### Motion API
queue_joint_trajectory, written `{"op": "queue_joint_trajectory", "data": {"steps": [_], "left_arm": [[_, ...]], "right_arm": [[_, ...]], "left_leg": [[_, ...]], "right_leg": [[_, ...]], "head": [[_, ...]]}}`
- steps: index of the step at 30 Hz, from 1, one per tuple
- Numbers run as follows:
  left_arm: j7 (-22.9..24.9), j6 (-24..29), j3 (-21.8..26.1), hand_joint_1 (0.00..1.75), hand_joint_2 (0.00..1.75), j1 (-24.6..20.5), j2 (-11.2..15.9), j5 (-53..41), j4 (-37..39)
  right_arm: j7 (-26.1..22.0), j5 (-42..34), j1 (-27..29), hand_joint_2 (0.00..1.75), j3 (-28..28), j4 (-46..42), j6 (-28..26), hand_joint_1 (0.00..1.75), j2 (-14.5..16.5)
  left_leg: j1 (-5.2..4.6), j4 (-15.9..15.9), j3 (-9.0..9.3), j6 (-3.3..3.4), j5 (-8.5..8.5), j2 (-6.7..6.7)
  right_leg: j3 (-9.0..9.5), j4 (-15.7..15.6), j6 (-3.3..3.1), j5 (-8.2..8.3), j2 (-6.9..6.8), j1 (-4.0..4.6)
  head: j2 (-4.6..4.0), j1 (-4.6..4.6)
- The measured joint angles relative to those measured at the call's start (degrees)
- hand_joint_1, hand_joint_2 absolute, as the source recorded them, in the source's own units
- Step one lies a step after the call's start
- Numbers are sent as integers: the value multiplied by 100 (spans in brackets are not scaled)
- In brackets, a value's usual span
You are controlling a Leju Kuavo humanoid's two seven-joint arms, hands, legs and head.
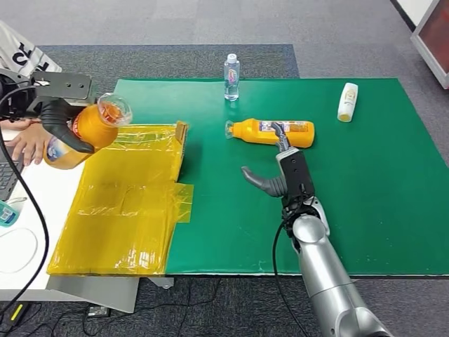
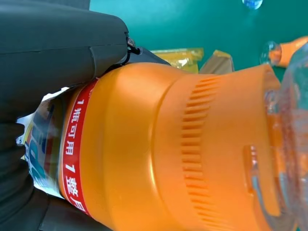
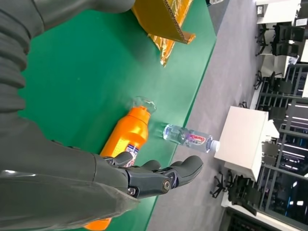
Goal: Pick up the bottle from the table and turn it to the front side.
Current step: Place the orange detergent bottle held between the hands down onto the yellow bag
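Clear water bottle (image 1: 231, 76) upright at green mat's (image 1: 370, 210) far edge; white bottle (image 1: 347, 102) lying right; yellow film-wrapped cardboard (image 1: 124, 203) left.

Left hand (image 1: 62, 130): raised at 9 o'clock, fingers wrapped around a load.
Right hand (image 1: 280, 172): fingers extended toward 12 o'clock, empty.

The right hand (image 3: 145, 178), fingers extended and empty, hovers over an orange bottle (image 3: 127, 137) lying on the green mat (image 3: 72, 82).
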Motion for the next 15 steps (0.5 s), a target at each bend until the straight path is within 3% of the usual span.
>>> {"op": "queue_joint_trajectory", "data": {"steps": [7, 15], "left_arm": [[-628, 361, -31, 175, 175, 84, 324, -336, -130], [-798, 584, -52, 175, 175, 348, 714, -1149, -137]], "right_arm": [[17, 47, -18, 175, 33, 0, -102, 0, 40], [19, 91, -26, 175, 56, 0, -132, 0, 46]], "left_leg": [[0, 0, -1, 0, 0, 0], [6, 0, -5, -4, 0, 0]], "right_leg": [[-2, 1, 0, 0, 1, 0], [-8, 3, -11, -8, -1, 7]], "head": [[0, -1], [0, -1]]}}
